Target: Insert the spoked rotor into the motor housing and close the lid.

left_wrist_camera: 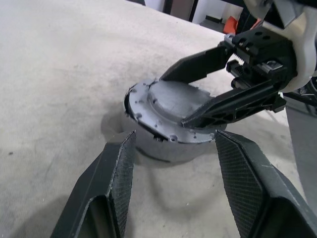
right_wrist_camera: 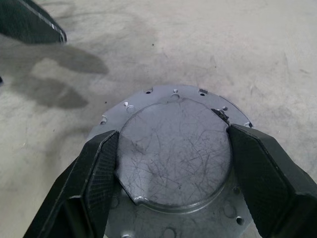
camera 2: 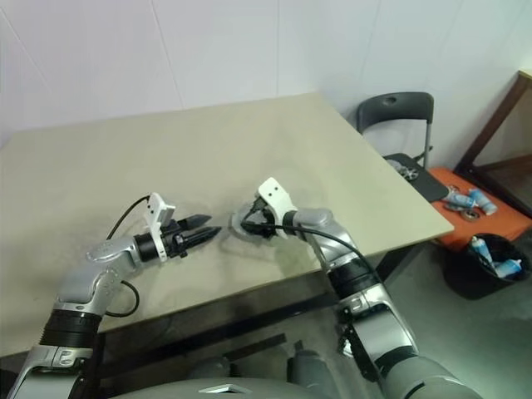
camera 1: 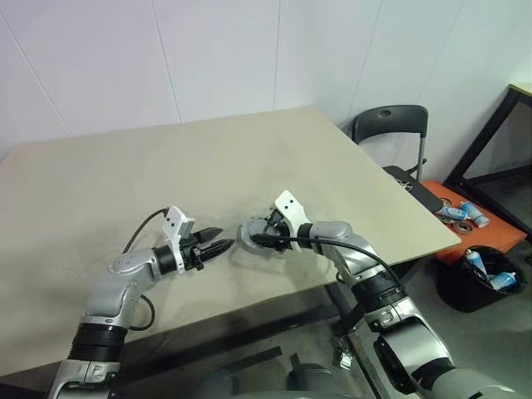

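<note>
White panelled walls close off the room behind a wide beige table (camera 1: 208, 174) that carries a few dark scuffs. Off its right corner stands a dark folding chair (camera 1: 391, 129), with an orange crate (camera 1: 465, 220) of small bottles and a black bin (camera 1: 482, 278) on the floor beyond.

Near the table's front edge sits the motor housing (left_wrist_camera: 163, 146), a short round grey body resting flat on the surface. The lid (right_wrist_camera: 176, 158) lies on top of it, a dull scratched disc with small holes round its rim and a raised centre plate. I cannot see the spoked rotor from here.

The right gripper (camera 1: 259, 237) reaches in from the right and straddles the lid, one finger on each side of the raised centre, right against its edges. Whether it actually pinches it I cannot tell.

The left gripper (camera 1: 218, 245) hangs just beside the housing, its fingers (left_wrist_camera: 116, 188) spread apart and grasping nothing.
</note>
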